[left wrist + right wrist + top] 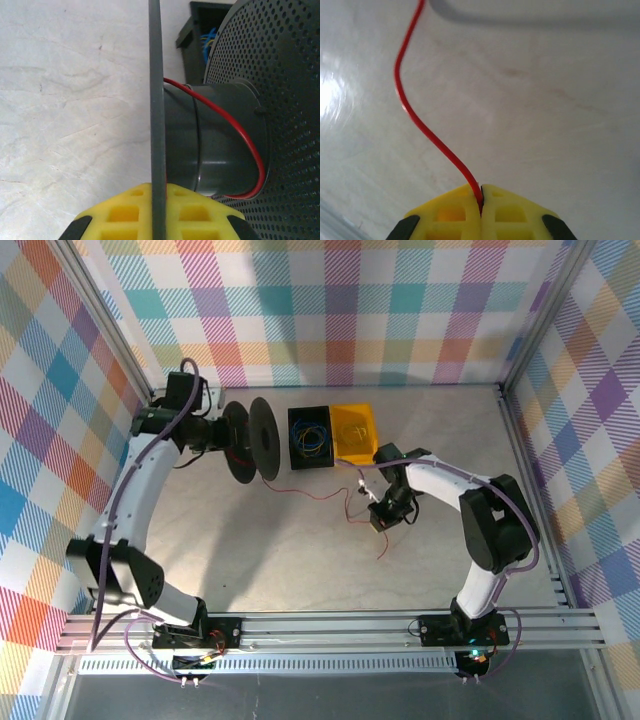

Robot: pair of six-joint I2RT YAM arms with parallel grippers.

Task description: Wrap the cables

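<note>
A black spool (250, 438) is held up off the table at the back left. My left gripper (222, 435) is shut on its thin near flange (157, 110), pinched between the yellow fingertips (125, 210). A red cable (240, 132) curves once around the grey hub (220, 145), next to the perforated far flange (285, 100). From the spool the cable (310, 494) trails across the table to my right gripper (380, 523), which is shut on it. In the right wrist view the cable (420, 127) rises from between the closed jaws of the right gripper (481, 197). A loose end (385, 545) lies just beyond.
A black box (310, 437) holding blue wires and a yellow bin (355, 430) stand side by side right of the spool. Aluminium posts and plaid walls enclose the table; a rail (330, 625) runs along the near edge.
</note>
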